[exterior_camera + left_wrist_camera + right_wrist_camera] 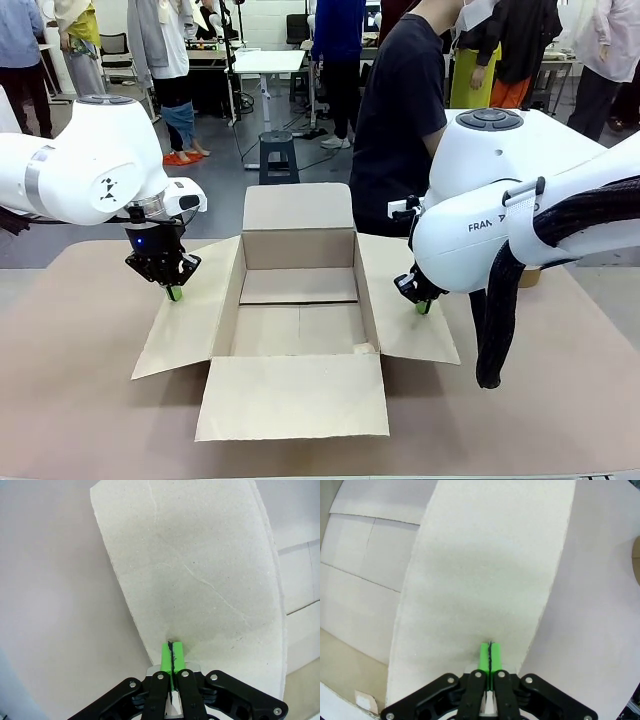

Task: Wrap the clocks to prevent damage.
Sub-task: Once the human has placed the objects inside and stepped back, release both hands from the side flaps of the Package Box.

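Two empty, clenched grippers flank the open box [298, 250] at the table's [80, 400] middle: left gripper [174, 293] touching its left flap [190, 325], right gripper [423, 307] its right flap [405, 330].

Bkgd: black stool [278, 157], white desk [268, 61], grey floor [225, 195].

An open cardboard box [300, 330] sits mid-way across the table [80, 400], side and front flaps spread outward.

Cardboard box [300, 250]: brown, upright, top open, side and front flaps spread outward and low, back flap standing up; stands at centre of the worktop [80, 400].
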Robot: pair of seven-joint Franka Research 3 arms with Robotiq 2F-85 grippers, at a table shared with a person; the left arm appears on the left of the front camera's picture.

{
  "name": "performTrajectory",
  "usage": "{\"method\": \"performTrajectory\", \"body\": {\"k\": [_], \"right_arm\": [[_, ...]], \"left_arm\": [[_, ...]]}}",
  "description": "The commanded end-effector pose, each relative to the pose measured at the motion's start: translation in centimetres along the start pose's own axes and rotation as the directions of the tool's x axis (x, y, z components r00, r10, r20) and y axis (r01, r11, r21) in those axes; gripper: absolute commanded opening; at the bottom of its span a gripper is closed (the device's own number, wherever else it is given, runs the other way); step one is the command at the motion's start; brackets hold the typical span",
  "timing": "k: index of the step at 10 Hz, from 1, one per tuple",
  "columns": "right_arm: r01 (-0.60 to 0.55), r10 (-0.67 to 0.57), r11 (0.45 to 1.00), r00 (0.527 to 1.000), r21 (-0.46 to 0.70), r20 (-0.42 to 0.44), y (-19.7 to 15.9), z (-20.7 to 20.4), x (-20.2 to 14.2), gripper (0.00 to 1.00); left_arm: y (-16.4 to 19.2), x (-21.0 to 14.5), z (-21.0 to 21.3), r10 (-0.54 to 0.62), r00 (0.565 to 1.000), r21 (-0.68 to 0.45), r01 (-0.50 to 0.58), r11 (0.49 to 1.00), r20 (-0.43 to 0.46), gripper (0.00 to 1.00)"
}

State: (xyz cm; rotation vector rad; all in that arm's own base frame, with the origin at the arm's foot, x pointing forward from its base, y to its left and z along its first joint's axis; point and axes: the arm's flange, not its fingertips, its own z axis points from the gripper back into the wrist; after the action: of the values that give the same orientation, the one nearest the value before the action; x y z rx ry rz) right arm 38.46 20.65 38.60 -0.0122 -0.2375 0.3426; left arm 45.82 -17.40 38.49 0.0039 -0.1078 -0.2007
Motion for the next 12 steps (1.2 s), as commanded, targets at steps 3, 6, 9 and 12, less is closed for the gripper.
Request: {"method": "performTrajectory", "body": {"k": [3,6,9,12], "right_arm": [[0.010,-0.010,1.000,1.000,-0.017,-0.005,0.18,-0.17,-0.11,0.01],[0.010,-0.010,1.000,1.000,-0.017,-0.005,0.18,-0.17,-0.11,0.01],[0.010,-0.010,1.000,1.000,-0.017,-0.005,0.18,-0.17,-0.11,0.01],[0.010,-0.010,1.000,1.000,-0.017,-0.005,0.18,-0.17,-0.11,0.01]], "left_arm": [[0.00,-0.04,-0.03,-0.003,1.000,0.003,0.003,1.000,-0.003,0.00],[0.00,-0.04,-0.03,-0.003,1.000,0.003,0.003,1.000,-0.003,0.00],[0.00,-0.04,-0.03,-0.003,1.000,0.003,0.003,1.000,-0.003,0.00],[0.00,-0.04,-0.03,-0.003,1.000,0.003,0.003,1.000,-0.003,0.00]]}}
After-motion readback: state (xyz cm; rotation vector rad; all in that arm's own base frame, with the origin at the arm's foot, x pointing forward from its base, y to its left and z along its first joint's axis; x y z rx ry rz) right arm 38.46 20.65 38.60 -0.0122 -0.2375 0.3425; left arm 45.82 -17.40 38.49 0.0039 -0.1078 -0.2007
